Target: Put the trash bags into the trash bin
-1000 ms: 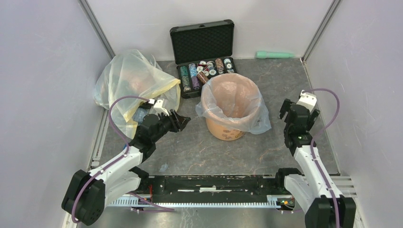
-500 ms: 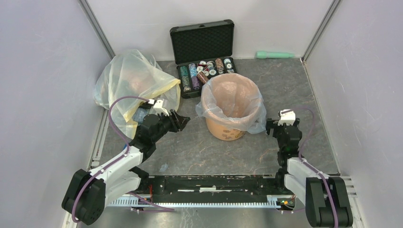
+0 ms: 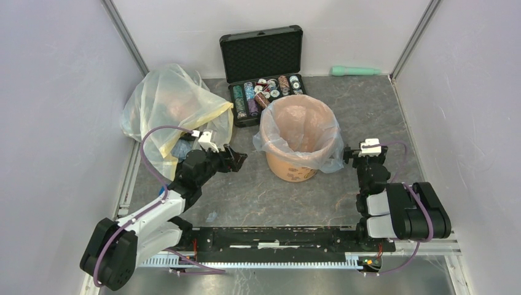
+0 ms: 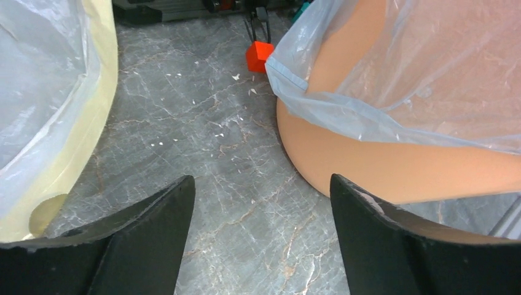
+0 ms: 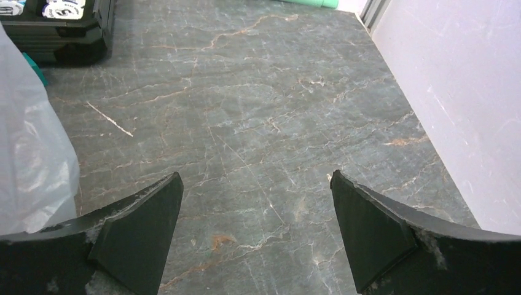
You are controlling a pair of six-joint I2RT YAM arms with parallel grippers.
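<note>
The orange-tan trash bin (image 3: 293,166) stands mid-table. The pale blue trash bag (image 3: 332,157) lines it, with its edge draped over the rim and down the right side. My left gripper (image 3: 238,157) is open and empty, low over the table left of the bin. In the left wrist view the bin (image 4: 393,178) and the bag's hem (image 4: 344,110) lie just ahead of my open left gripper (image 4: 261,184). My right gripper (image 3: 367,153) is open and empty, close to the bag's right side. The right wrist view shows bare table between the open fingers of my right gripper (image 5: 255,178) and the bag (image 5: 31,160) at left.
A large yellowish bag (image 3: 169,104) lies at the back left, close behind my left arm, and also shows in the left wrist view (image 4: 55,92). An open black case (image 3: 264,74) of chips stands behind the bin. A green cylinder (image 3: 355,70) lies at the back wall. A small scrap (image 3: 212,216) lies near the front.
My right arm has folded back toward its base, bringing its open gripper down and left, close to the bag's right side. My left arm has hardly moved.
</note>
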